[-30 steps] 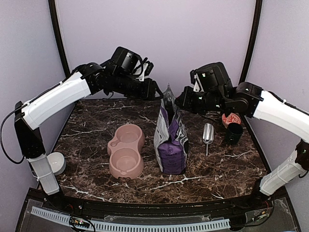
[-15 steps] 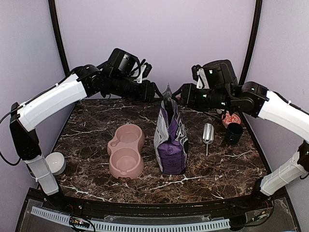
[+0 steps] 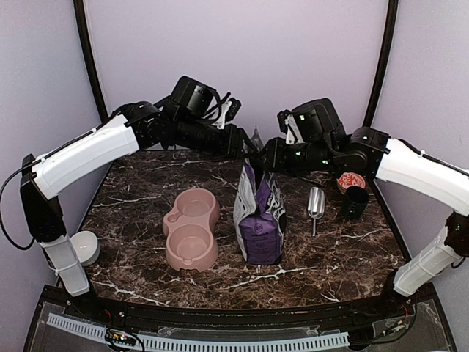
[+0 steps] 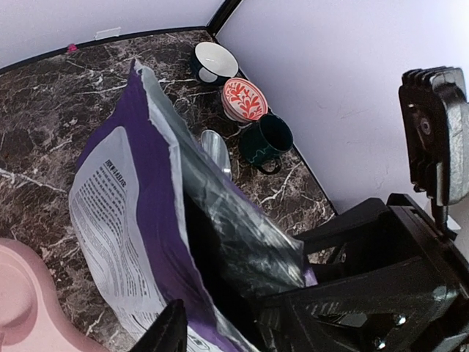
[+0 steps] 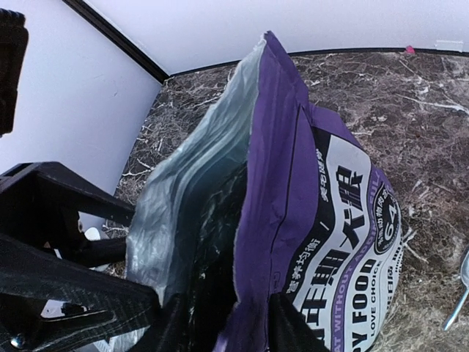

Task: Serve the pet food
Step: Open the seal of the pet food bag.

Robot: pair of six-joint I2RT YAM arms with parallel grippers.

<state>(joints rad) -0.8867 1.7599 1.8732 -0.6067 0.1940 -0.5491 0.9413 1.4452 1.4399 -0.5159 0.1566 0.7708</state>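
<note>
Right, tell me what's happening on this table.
Both arms are at the open top of the purple food bag, which stands mid-table: the left claw and right claw each straddle one lip. Whether they are pinching it is unclear. The pink double bowl beside it is empty; no kibble is out yet.

1 bag (image 3: 258,213), 1 pink double bowl (image 3: 192,229), 1 metal scoop (image 3: 316,203), 1 mug (image 3: 355,203). 3 single bowls: red-patterned bowl (image 4: 244,99), dark bowl (image 4: 210,62), white bowl (image 3: 86,247). 2 arms, left arm (image 3: 88,150) and right arm (image 3: 418,165), with 2 grippers, left gripper (image 4: 220,334) and right gripper (image 5: 227,326).
</note>
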